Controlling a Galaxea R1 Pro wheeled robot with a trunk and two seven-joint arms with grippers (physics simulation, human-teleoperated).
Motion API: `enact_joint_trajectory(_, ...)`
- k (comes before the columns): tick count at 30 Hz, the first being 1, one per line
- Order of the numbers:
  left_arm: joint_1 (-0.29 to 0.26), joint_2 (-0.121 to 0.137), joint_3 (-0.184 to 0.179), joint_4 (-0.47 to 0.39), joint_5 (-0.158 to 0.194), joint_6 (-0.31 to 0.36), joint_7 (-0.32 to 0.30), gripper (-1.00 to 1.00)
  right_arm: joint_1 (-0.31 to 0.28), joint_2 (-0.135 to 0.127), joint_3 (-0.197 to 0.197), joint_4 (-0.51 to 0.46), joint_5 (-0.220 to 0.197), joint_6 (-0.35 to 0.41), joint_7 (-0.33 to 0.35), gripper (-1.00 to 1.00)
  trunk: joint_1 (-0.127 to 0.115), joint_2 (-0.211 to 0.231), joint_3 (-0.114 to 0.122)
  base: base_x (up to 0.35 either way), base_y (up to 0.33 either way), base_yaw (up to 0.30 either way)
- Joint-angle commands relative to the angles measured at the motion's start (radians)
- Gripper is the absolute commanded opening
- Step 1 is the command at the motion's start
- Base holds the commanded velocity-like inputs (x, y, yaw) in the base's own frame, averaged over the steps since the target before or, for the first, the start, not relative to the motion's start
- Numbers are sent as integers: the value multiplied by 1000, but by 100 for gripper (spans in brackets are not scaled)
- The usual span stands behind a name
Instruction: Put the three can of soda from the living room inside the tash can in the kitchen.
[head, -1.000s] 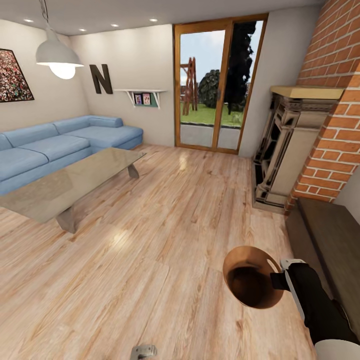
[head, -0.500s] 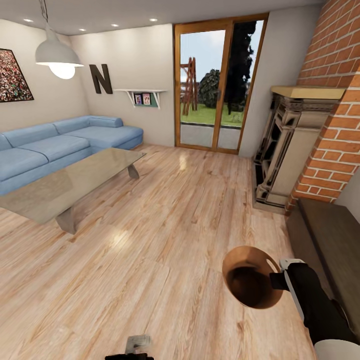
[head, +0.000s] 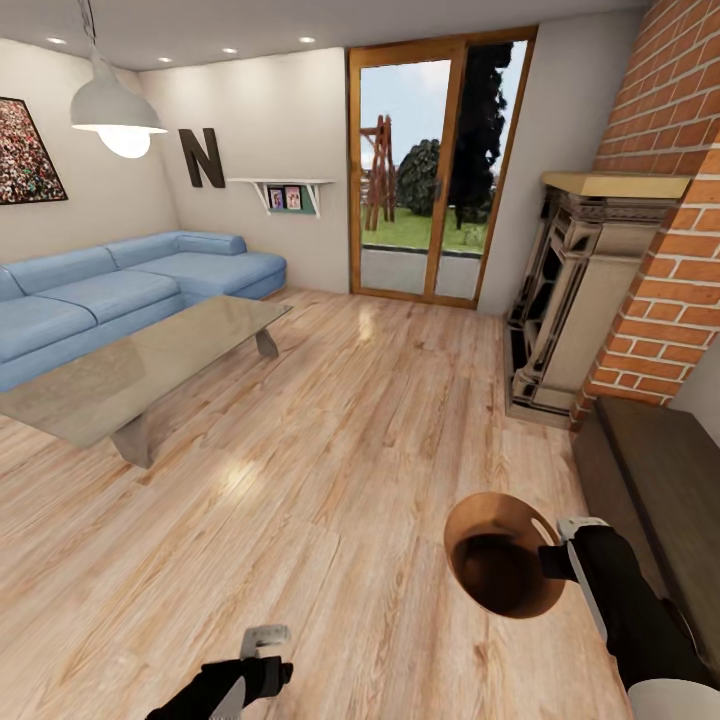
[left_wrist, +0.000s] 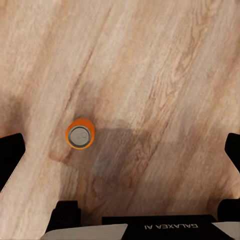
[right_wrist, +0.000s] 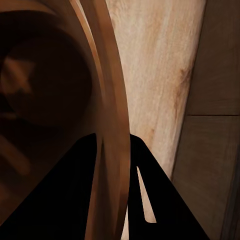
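An orange can of soda (left_wrist: 80, 133) with a silver top stands upright on the wood floor, seen from straight above in the left wrist view. My left gripper (left_wrist: 120, 157) hangs over it, open, with the fingers spread wide to either side and the can off-centre between them. In the head view the left gripper (head: 258, 650) shows low at the front. My right gripper (head: 558, 548) is shut on the rim of the glossy brown tash can (head: 500, 565), held above the floor with its opening towards the camera. In the right wrist view the fingers (right_wrist: 90, 190) pinch the tash can's rim (right_wrist: 112, 100).
This is the living room. A glass coffee table (head: 140, 365) and a blue corner sofa (head: 120, 290) stand at the left. A brick fireplace (head: 580, 300) and a dark low bench (head: 660, 480) line the right. A glass door (head: 430, 170) is at the back.
My left arm has risen into the head view from the bottom edge. The right arm and the tash can have stayed still.
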Motion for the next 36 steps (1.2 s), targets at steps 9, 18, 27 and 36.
enact_joint_trajectory(9,-3,1,0,0,1,-11,5,100,0,0,0,0,-10,0,5,-100,0,0,0,0,5,0)
enact_joint_trajectory(18,-3,1,0,1,2,-15,5,100,1,11,10,0,-8,0,5,-100,0,0,0,0,130,0)
enact_joint_trajectory(27,-2,1,0,1,2,-17,3,100,1,15,14,0,-8,0,5,-100,0,0,0,0,28,0)
enact_joint_trajectory(36,-1,1,-1,0,2,-18,3,100,1,15,14,0,-9,0,5,-100,0,0,0,0,1,0)
